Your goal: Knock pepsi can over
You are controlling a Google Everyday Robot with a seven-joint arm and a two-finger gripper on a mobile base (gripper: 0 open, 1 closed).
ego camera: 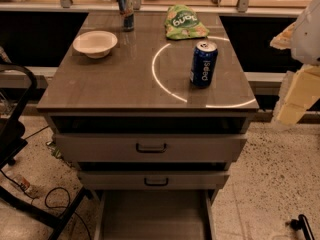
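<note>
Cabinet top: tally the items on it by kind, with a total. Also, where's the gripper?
Cans: 2, the dark blue pepsi can upright front right, and the slim silver-blue can at the back
Bowls: 1, the white round bowl
Bags: 1, the green crinkled snack bag
Total: 4
The gripper is at the right edge of the view, off the cabinet and clear of the pepsi can.

At 3 o'clock your pincer (298, 91) shows only as a pale shape, cut off by the right edge. At 6 o'clock the lowest drawer (152, 216) runs off the bottom edge. At 8 o'clock a black frame (20, 149) runs off the left edge.
</note>
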